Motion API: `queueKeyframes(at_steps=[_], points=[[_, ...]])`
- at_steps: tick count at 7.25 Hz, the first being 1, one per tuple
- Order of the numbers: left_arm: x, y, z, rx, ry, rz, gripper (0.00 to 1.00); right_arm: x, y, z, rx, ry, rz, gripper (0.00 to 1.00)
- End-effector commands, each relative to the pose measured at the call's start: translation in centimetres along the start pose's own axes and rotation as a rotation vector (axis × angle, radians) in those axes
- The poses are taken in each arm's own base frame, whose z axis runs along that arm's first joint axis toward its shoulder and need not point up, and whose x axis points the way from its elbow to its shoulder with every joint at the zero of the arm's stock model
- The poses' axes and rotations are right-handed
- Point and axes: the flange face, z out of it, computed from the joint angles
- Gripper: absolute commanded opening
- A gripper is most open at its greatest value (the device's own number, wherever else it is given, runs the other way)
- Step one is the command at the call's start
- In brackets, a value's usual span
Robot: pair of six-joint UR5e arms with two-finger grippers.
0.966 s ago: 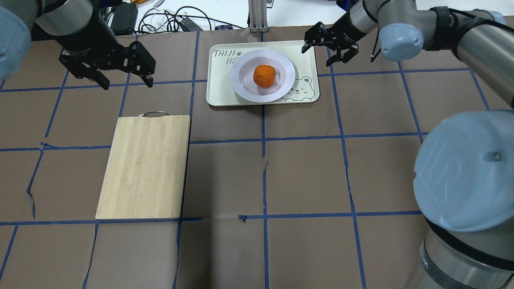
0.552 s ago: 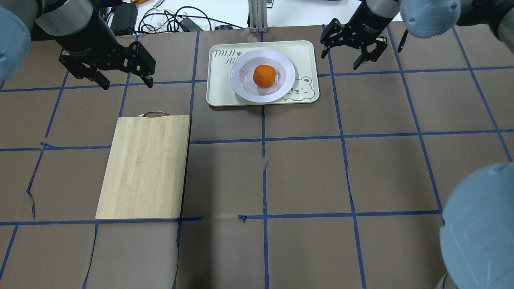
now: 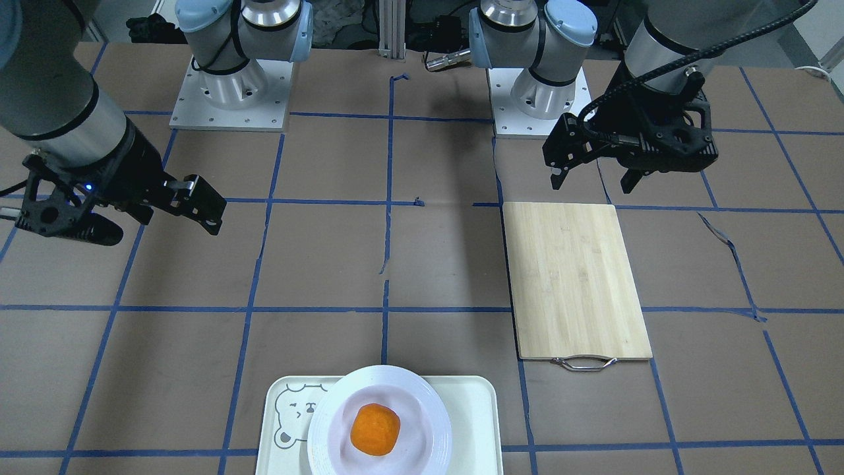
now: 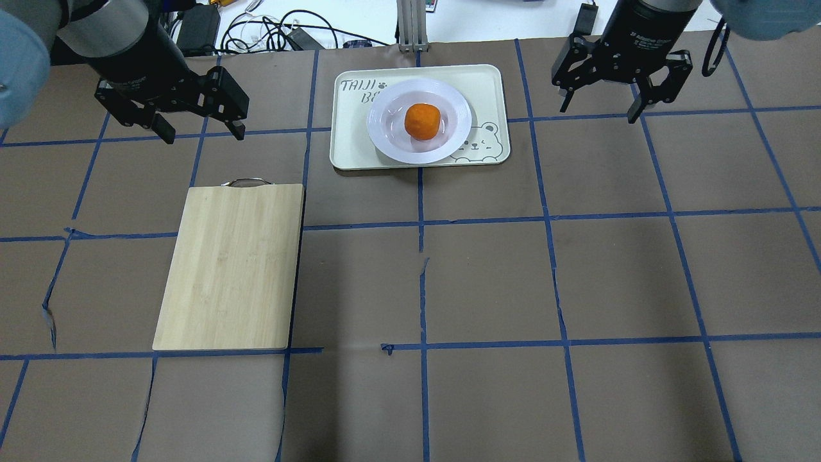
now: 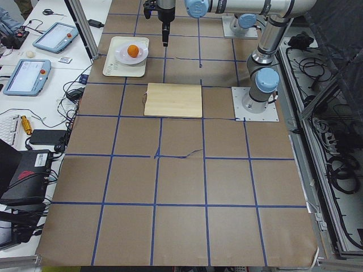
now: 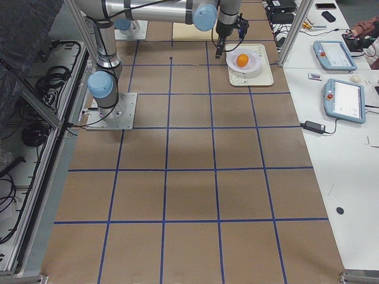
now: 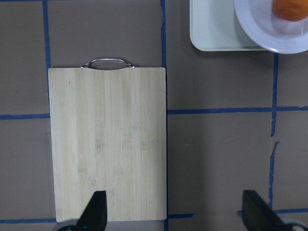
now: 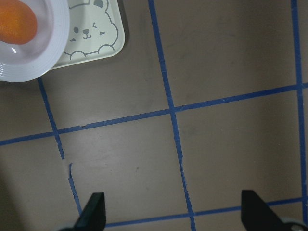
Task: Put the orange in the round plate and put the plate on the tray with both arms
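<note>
The orange (image 4: pixel 422 121) sits in the middle of the round plate (image 4: pixel 378 122), and the plate rests on the cream tray (image 4: pixel 349 154) with the bear face, at the table's far edge. The front-facing view shows the same orange (image 3: pixel 374 429), plate (image 3: pixel 330 442) and tray (image 3: pixel 475 409). My left gripper (image 4: pixel 204 136) hangs open and empty well to the left of the tray, high above the cutting board. On the tray's other side my right gripper (image 4: pixel 598 114) is also open and empty, a grid square away. Both wrist views catch only a corner of the tray (image 7: pixel 211 29) (image 8: pixel 96 43).
A bamboo cutting board (image 4: pixel 231 266) with a metal handle lies left of centre. Cables and power bricks (image 4: pixel 269 29) lie beyond the table's far edge, behind the tray. Brown paper with blue tape lines (image 4: pixel 487 221) covers the table.
My right gripper has swung rightward away from the tray's right edge, staying open. The left gripper, orange, plate and tray have not moved.
</note>
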Motion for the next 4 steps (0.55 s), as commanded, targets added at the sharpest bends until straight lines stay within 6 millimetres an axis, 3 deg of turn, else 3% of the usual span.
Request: queueKeyframes(at_steps=[1,2,4], points=[[-0.1,0.0,0.0,-0.001,0.0,-0.002,1.0,0.1,3.8,-3.1,0.02,0.033,-0.002,1.0],[-0.1,0.0,0.0,-0.001,0.0,-0.002,1.0,-0.6,5.6,-4.5,0.044,0.03,-0.019,1.0],[-0.1,0.0,0.0,-0.001,0.0,-0.002,1.0,-1.4,6.3,-4.2,0.034,0.059,-0.036,1.0]])
